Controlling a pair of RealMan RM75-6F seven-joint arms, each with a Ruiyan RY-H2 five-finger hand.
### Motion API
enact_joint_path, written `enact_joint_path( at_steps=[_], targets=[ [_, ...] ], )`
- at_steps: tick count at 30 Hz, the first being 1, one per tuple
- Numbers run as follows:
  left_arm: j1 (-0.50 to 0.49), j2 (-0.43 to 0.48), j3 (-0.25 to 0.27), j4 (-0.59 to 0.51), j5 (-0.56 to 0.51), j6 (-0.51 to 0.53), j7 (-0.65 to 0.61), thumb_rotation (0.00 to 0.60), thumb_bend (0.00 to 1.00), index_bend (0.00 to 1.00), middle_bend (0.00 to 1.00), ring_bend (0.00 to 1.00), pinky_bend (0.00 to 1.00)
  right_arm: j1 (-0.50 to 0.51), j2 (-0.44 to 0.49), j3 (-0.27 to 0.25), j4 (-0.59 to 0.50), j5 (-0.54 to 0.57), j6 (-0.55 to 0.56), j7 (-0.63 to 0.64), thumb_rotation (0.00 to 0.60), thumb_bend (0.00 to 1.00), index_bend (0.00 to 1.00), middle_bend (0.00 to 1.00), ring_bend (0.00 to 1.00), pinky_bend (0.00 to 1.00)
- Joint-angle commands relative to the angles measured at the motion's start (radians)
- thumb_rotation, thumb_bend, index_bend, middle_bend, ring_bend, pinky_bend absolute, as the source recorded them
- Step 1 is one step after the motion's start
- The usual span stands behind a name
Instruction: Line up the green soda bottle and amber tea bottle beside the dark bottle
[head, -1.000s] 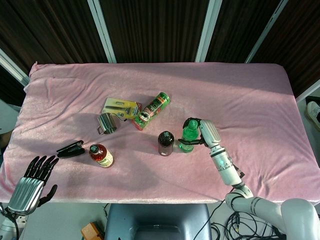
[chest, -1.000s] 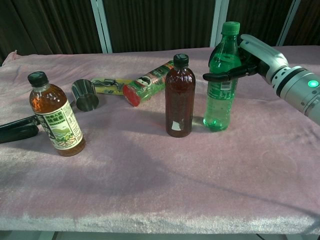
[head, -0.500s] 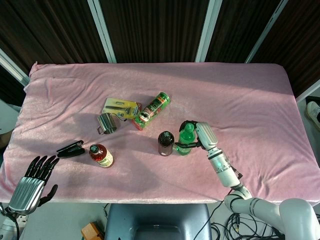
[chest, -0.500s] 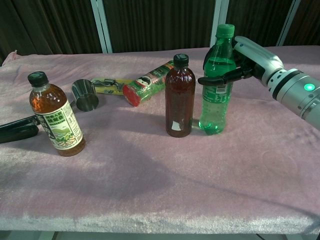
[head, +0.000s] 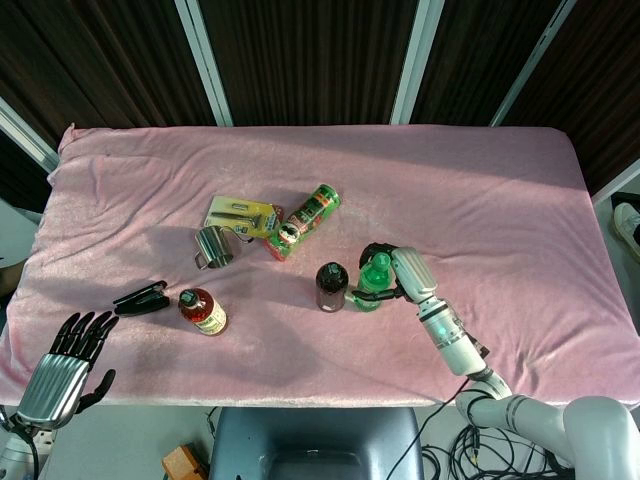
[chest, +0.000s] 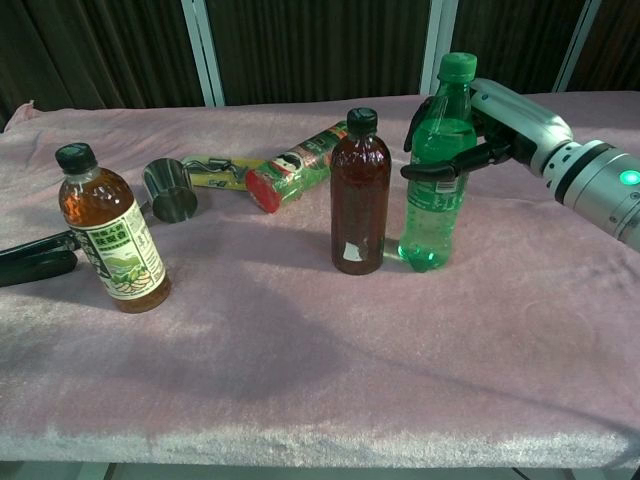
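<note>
My left hand (head: 68, 368) hangs off the near left corner of the desk (head: 520, 200), fingers spread and holding nothing. A black clip-like tool (head: 141, 297) lies nearby on the pink cloth, and just right of it stands the amber tea bottle (chest: 112, 232), upright and well apart from the other two bottles. It looks nearly full, so I judge it heavy for its size; the paper label should give better friction than the bare plastic, and I would wrap it around the belly rather than the narrow neck. Behind it are a steel cup (chest: 172, 190), a yellow packet (head: 240, 215) and a snack can (chest: 295, 173) on its side.

The dark bottle (chest: 359, 194) stands upright mid-desk. Just beside it on the right is the green soda bottle (chest: 433, 171), base on the cloth, leaning slightly. My right hand (chest: 488, 129) grips it around the shoulder, thumb across the front. Thin plastic, liquid low in it, so I expect it light, top-tippy and easily squeezed; I would release gently.
</note>
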Motion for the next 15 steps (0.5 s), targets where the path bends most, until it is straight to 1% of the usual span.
enact_joint_path(
  at_steps=[1, 3, 8, 11, 12, 15],
  targets=[
    [0.000, 0.003, 0.000, -0.002, -0.004, -0.003, -0.001, 0.600, 0.39, 0.00, 0.05, 0.00, 0.00, -0.019, 0.028, -0.025, -0.014, -0.045, 0.062, 0.014, 0.600, 0.18, 0.00, 0.19, 0.20, 0.53],
    [0.000, 0.002, 0.000, -0.003, -0.002, -0.003, 0.000, 0.600, 0.39, 0.00, 0.05, 0.00, 0.00, -0.029, 0.046, -0.032, -0.033, -0.054, 0.078, 0.015, 0.600, 0.18, 0.00, 0.16, 0.18, 0.51],
    [-0.002, 0.004, 0.000, -0.004, -0.005, -0.006, -0.004, 0.600, 0.39, 0.00, 0.05, 0.00, 0.00, -0.065, 0.089, -0.054, -0.089, -0.084, 0.145, 0.012, 0.600, 0.15, 0.00, 0.11, 0.16, 0.48],
    [-0.014, 0.006, -0.002, 0.004, 0.001, -0.015, -0.045, 0.600, 0.39, 0.00, 0.05, 0.00, 0.00, -0.105, 0.142, -0.082, -0.141, -0.117, 0.210, -0.021, 0.600, 0.13, 0.00, 0.05, 0.11, 0.44],
    [-0.023, 0.007, -0.001, 0.011, 0.010, -0.020, -0.077, 0.600, 0.39, 0.00, 0.04, 0.00, 0.00, -0.124, 0.157, -0.087, -0.151, -0.131, 0.249, -0.051, 0.600, 0.12, 0.00, 0.03, 0.10, 0.43],
    [-0.063, 0.019, 0.007, 0.041, 0.023, -0.064, -0.236, 0.600, 0.39, 0.00, 0.01, 0.00, 0.01, -0.206, 0.183, -0.100, -0.141, -0.199, 0.447, -0.166, 0.600, 0.12, 0.00, 0.01, 0.09, 0.41]
  ],
)
